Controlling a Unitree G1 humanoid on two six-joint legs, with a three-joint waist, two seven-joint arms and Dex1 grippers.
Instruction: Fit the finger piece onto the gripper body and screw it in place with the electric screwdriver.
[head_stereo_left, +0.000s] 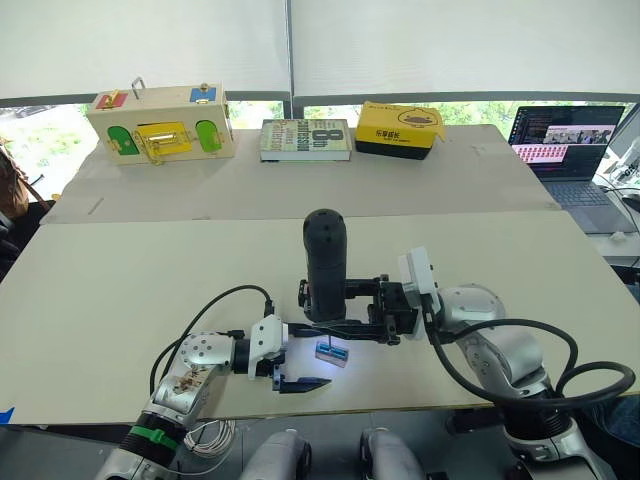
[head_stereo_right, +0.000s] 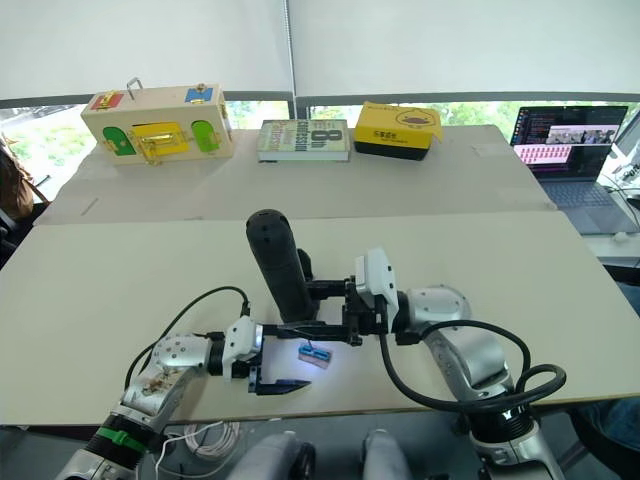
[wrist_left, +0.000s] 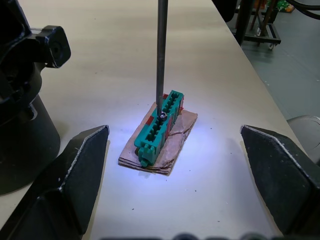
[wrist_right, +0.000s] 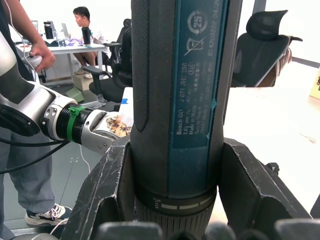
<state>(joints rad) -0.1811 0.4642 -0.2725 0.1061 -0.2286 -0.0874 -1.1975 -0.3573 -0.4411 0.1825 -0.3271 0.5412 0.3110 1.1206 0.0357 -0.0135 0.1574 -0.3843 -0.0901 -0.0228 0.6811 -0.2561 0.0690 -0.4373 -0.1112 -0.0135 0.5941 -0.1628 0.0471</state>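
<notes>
Right hand (wrist_right: 170, 200) clamps the electric screwdriver (wrist_right: 175, 100) — label reads "Bosch GO"; left hand (wrist_left: 175, 185) spread wide.

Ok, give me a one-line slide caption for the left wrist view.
Screwdriver bit touching a screw on the green block, lit on a cardboard scrap, between the open left tool fingers.

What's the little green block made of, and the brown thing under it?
The green block looks like moulded plastic: smooth, slightly shiny, with neat square slots. The brown pad beneath looks like cardboard, matte with rough torn edges. The screwdriver's bit touching the block looks like bare metal, though that is only a guess.
</notes>
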